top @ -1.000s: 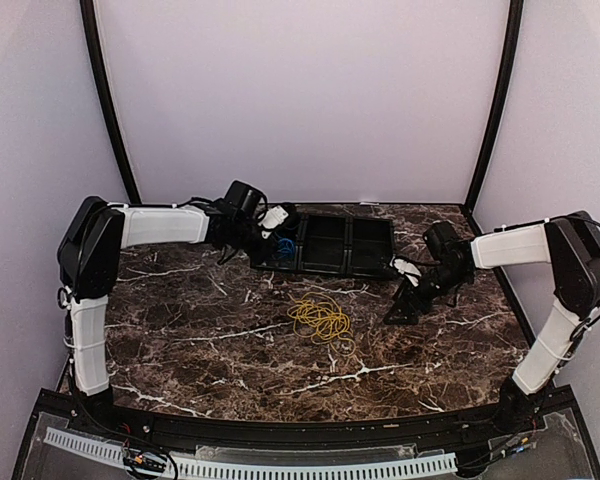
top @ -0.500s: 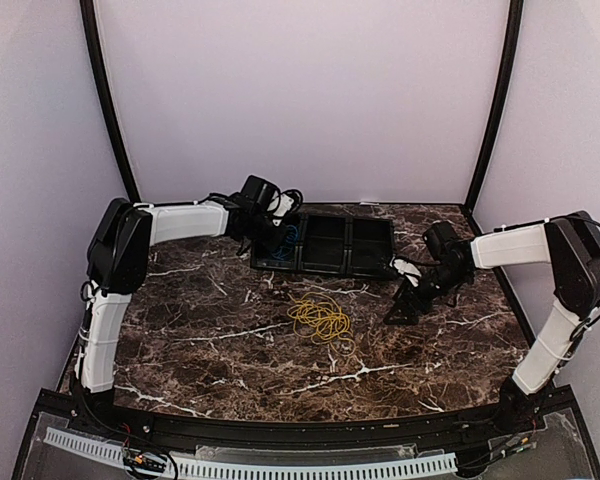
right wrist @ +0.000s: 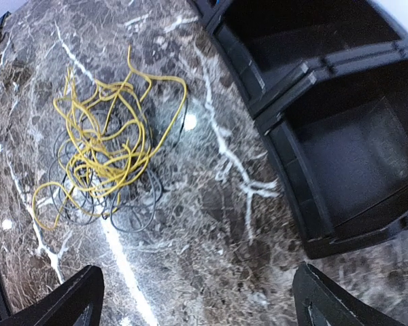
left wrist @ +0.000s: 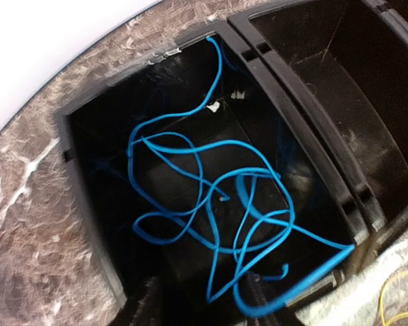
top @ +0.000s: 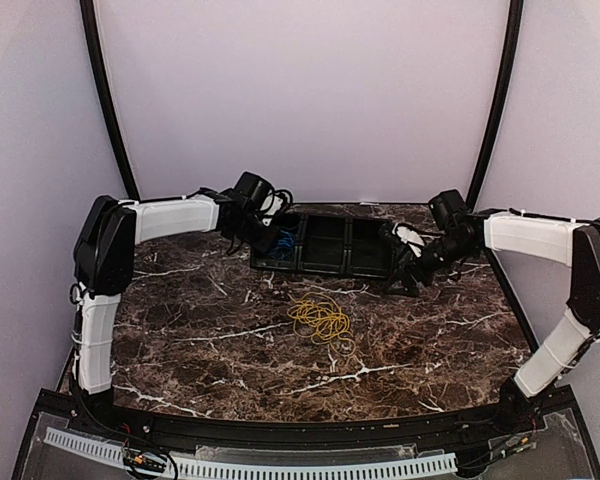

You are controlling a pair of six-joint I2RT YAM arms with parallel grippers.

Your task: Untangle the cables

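**Dark marble table (top: 210, 340), cables lying in two places**

From the top camera, plain pale walls close in the white-veined table. A black tray (top: 346, 270) with several compartments sits at the far edge. The yellow cable (top: 320, 321) lies in a loose heap on the bare marble, near the tray's front but apart from it. Any darker wire mixed into that heap is too fine to make out here. The left gripper (top: 271, 236) hangs over the tray's left end, where a little of the blue cable (top: 286, 240) shows. The arm's own bulk hides its jaws. The right gripper (top: 404, 276) is at the tray's right front corner.

The left wrist camera looks into the tray's end compartment. The blue cable (left wrist: 258, 171) sprawls in open loops across the black floor, and one strand rests on the near wall. Dark blurred shapes at the bottom edge may be fingers, and this claw is about half open. A scrap of yellow cable (left wrist: 398, 302) is cut off at the corner.

In the right wrist view, the yellow cable (right wrist: 102, 146) is knotted together with a dark grey cable (right wrist: 132, 219) on the marble. The right gripper (right wrist: 200, 299) is spread wide, released, with nothing between its fingertips (right wrist: 78, 299).
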